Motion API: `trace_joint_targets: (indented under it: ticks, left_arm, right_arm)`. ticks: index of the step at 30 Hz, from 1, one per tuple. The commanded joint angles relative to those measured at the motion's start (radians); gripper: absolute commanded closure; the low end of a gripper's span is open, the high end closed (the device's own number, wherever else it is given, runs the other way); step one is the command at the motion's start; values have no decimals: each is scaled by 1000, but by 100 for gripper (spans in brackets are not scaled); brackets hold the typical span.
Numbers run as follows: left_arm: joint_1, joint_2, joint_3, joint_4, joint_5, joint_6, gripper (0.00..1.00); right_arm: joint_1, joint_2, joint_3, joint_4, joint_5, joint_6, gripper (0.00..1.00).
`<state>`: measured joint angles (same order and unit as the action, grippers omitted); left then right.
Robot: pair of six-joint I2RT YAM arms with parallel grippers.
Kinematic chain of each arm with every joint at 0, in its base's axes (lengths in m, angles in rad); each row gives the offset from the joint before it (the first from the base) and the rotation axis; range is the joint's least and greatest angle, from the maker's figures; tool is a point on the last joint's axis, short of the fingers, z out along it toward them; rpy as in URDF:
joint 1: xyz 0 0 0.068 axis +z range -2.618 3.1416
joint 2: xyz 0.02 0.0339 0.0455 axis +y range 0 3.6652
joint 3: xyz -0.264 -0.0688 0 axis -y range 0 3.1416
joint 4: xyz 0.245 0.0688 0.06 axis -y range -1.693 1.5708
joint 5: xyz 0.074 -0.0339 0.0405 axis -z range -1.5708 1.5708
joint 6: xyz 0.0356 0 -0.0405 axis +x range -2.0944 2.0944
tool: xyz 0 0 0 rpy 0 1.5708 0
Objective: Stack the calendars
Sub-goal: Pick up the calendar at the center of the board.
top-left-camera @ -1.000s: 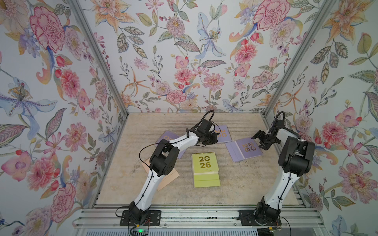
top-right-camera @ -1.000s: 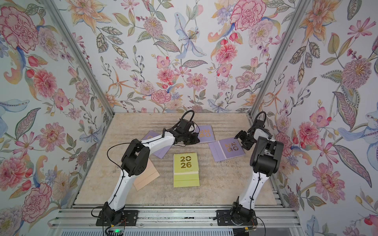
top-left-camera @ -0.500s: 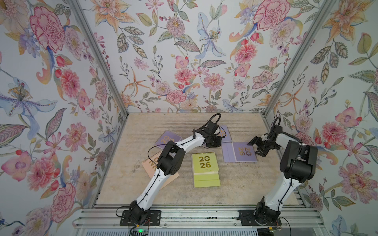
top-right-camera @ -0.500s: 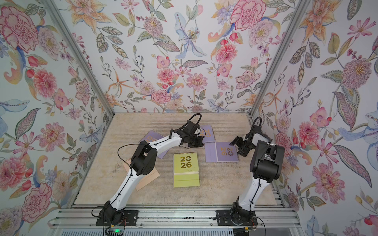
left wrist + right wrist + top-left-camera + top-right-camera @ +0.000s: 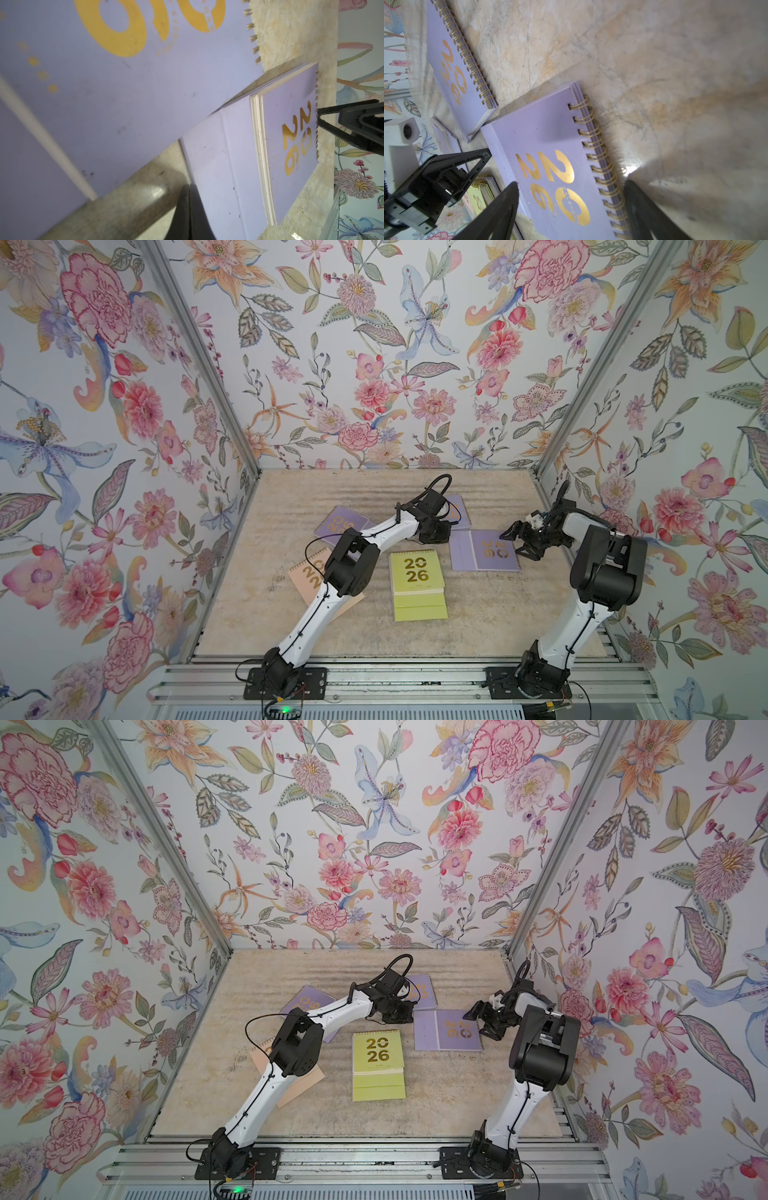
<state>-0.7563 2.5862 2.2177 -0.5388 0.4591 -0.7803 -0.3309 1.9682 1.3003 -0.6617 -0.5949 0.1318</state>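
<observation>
Swung square, lilac calendar (image 5: 492,551) (right jaws apart at spiral edge); left jaws together.

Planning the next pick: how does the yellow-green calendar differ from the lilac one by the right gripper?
The yellow-green calendar has its spiral toward the back wall; the lilac calendar is turned sideways, spiral beside the right gripper's open fingers. Both lie cover-up, showing gold 2026.

Floral-papered walls (image 5: 374,364) enclose a beige marbled tabletop (image 5: 332,489), metal rails (image 5: 415,680) in front.
</observation>
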Motion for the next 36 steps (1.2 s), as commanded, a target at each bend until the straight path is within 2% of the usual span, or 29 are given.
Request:
trace_joint_targets:
  ticks: [1,7,12,17,21,27,29,33,36]
  left_arm:
    - [-17,56,64,-57,-17,21,100]
    - [-20,67,57,-58,3,18,100]
    - [-20,60,36,-37,16,6,100]
    - [-14,52,36,-22,27,-1,100]
    - [-7,38,37,-8,33,-8,100]
    - [9,-11,39,24,42,-20,100]
    - [15,-33,39,32,44,-24,100]
    - [32,-90,40,39,40,-19,92]
    - [45,-146,36,39,32,-3,84]
  right_arm:
    - [-2,41,13,-83,-45,-103,18]
    - [-14,70,16,-84,-221,-138,18]
    - [-15,81,35,-82,-442,-159,23]
    - [1,73,33,-81,-535,-170,30]
    - [29,64,37,-81,-513,-169,42]
    - [38,5,51,-80,-424,-143,75]
    - [38,-22,56,-81,-408,-136,83]
    - [38,-78,73,-82,-411,-118,91]
    - [40,-131,78,-82,-406,-106,93]
